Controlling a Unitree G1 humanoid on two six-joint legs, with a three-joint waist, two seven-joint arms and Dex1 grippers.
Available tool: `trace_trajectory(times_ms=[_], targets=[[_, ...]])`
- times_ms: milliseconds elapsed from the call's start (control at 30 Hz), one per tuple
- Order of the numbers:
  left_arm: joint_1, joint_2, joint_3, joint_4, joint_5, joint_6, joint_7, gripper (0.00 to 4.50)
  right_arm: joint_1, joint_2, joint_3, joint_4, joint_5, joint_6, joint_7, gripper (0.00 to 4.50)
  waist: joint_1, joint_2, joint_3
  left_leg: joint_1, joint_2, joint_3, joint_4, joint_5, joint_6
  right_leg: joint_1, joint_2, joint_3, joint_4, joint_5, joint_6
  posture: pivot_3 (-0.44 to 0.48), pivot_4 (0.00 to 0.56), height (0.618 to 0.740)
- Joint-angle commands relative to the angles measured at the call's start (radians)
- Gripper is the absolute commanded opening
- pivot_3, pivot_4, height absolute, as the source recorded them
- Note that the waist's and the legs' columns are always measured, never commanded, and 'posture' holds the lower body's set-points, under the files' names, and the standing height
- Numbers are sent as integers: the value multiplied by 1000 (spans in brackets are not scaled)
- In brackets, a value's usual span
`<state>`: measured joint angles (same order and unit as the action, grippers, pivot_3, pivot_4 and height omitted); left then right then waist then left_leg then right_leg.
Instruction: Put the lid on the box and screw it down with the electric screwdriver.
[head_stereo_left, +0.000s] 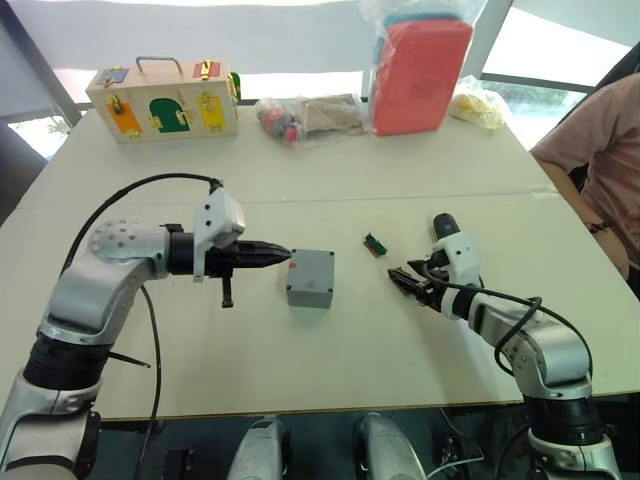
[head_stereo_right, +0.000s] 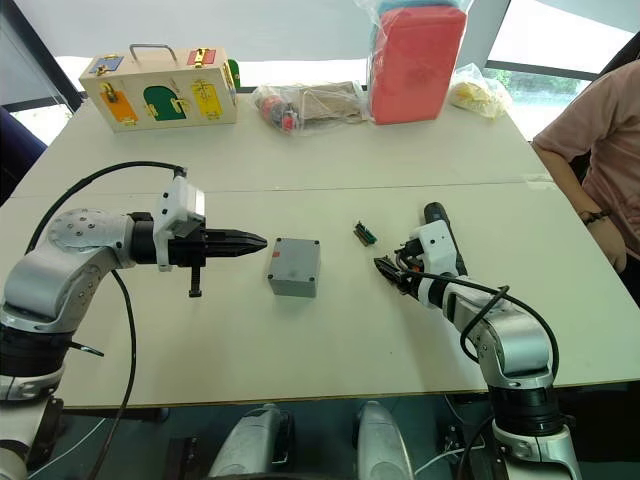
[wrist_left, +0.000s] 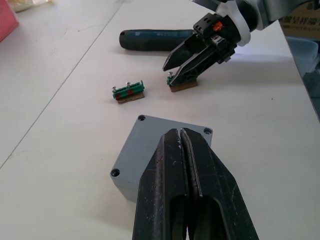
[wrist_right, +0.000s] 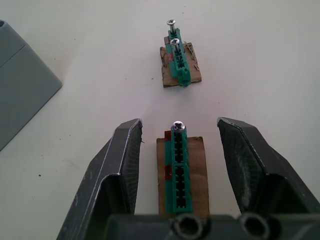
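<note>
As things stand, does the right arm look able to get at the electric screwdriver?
Probably yes. The electric screwdriver lies on the table just behind the right gripper, with nothing between them. That gripper is open around a green connector block, not holding it, so it looks free to go there.

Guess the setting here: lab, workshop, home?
Probably a robot manipulation test lab: a white table with practice props, such as a wooden latch box with coloured doors, a grey plastic enclosure and green connector blocks.

Lidded grey box (head_stereo_left: 310, 277) mid-table, screwdriver (wrist_left: 155, 39) flat.
</note>
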<state>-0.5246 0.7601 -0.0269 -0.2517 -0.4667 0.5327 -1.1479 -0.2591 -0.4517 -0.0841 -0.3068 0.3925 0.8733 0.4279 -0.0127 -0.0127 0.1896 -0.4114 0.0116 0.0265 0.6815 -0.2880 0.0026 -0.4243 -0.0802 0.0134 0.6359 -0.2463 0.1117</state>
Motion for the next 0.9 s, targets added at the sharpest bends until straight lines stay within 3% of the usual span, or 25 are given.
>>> trace_trajectory(times_ms=[33,233,367,467,500,900], targets=[[-20,-1,1,-21,-5,-12,6,0,-9,3,-5,-4,-3,-26,-2,2568,1,0,0,0,0,0,0,0,0,0,0,0,0,0,0,0,150,730],[-18,-2,1,-23,-2,-17,9,0,-15,0,-3,1,-5,-30,0,2568,0,0,0,0,0,0,0,0,0,0,0,0,0,0,0,0,150,730],[-18,-6,1,-22,-1,-19,15,0,-19,3,-4,0,-6,-30,-4,1381,1,0,0,0,0,0,0,0,0,0,0,0,0,0,0,0,150,730],[-17,-10,-1,-24,-1,-20,18,0,-21,3,-6,-5,-3,-28,-5,190,1,0,0,0,0,0,0,0,0,0,0,0,0,0,0,0,150,730],[-17,-11,-1,-24,-1,-20,19,0,-23,2,-7,-7,-1,-25,-5,50,0,0,0,0,0,0,0,0,0,0,0,0,0,0,0,0,150,730],[-22,-25,-10,-20,4,-23,25,0,-20,-7,8,-23,7,-10,10,50,1,0,0,0,0,0,0,0,0,0,0,0,0,0,0,0,150,730]])
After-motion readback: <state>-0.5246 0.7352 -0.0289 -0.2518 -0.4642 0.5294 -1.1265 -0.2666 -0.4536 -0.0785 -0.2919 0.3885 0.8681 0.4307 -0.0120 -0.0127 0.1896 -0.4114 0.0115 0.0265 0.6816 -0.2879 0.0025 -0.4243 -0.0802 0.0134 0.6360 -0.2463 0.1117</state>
